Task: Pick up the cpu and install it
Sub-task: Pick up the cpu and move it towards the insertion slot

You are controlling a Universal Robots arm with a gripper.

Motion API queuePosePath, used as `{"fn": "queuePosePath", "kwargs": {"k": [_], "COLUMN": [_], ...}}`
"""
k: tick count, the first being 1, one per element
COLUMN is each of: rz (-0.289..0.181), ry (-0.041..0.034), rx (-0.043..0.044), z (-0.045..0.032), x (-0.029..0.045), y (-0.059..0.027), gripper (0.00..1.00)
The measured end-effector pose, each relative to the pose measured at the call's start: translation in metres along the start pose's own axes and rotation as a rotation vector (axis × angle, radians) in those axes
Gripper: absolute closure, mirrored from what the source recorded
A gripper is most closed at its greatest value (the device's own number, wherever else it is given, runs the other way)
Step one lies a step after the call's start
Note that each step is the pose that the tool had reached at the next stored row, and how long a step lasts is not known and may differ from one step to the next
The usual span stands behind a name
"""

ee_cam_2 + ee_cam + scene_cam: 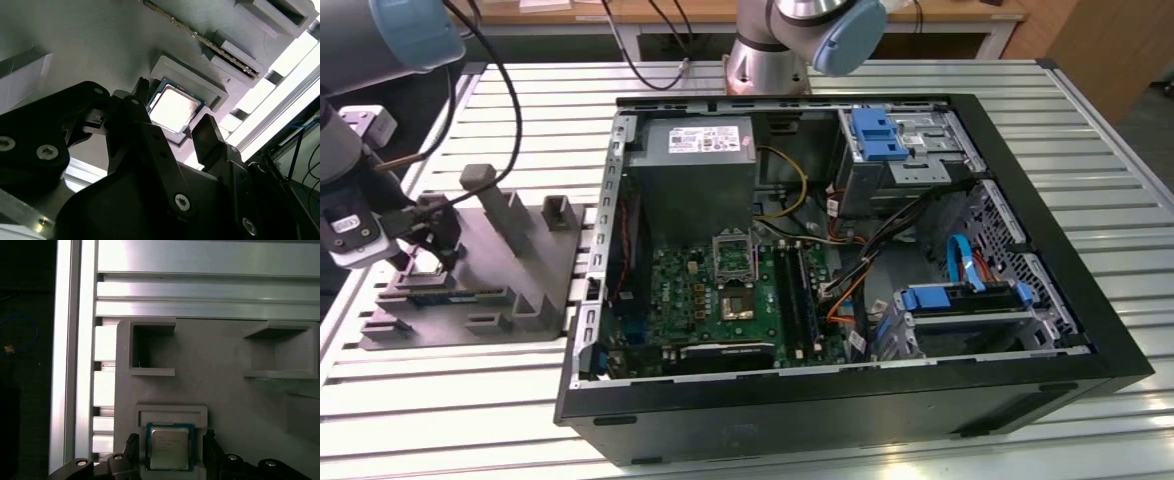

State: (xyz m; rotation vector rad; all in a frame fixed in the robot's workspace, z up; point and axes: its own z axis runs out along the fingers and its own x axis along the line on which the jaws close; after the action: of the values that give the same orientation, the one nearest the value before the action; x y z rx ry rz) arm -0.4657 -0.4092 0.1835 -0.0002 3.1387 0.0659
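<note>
Slatted aluminium worktop point(1107, 140) runs under everything, and on it I have a black case point(854, 410) lying open on its side, with a grey moulded tray point(507, 290) just beside it on the exterior view's left. From that camera I can see the arm point(787, 35) rising from behind the case, and the tool point(434, 240) down over the tray's left end, to the left of its tall upright posts. Inside the case the green board point(707, 300) lies flat with its socket point(732, 250) uncovered, and a grey box point(700, 170) above it carries a white label point(710, 142); the print there is too small for me to read. Blue drive brackets point(877, 135) and loose cables sit toward the exterior view's right. Both wrist views bring me up close to the cpu point(170, 449), which lies flat in a shallow square pocket of the tray, silvery top up. Faint lines of print cross that top in the first wrist view, but I cannot make them out. In that view the tool point(170, 437) has its fingers point(132, 442) apart, one on each side of the cpu, and I see a gap between each of them and the chip. The second wrist view shows the same straddle at a slant: the cpu point(174, 107) shines bright between the two dark fingertips, and a memory stick point(200, 37) stands on edge in a slot further along the tray.
</note>
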Motion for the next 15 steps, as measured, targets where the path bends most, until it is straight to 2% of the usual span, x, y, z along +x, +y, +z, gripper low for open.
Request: {"fn": "queuePosePath", "kwargs": {"k": [6, 13, 14, 15], "rz": [0.000, 0.000, 0.000, 0.000], "ry": [0.0000, 0.0000, 0.0000, 0.0001], "rx": [0.0000, 0.0001, 0.0000, 0.0001], "z": [0.0033, 0.0036, 0.0036, 0.0036], "x": [0.0000, 0.0000, 0.0000, 0.0000], "y": [-0.0001, -0.0002, -0.0002, -0.0002], "gripper": [0.38, 0.40, 0.47, 0.47]}}
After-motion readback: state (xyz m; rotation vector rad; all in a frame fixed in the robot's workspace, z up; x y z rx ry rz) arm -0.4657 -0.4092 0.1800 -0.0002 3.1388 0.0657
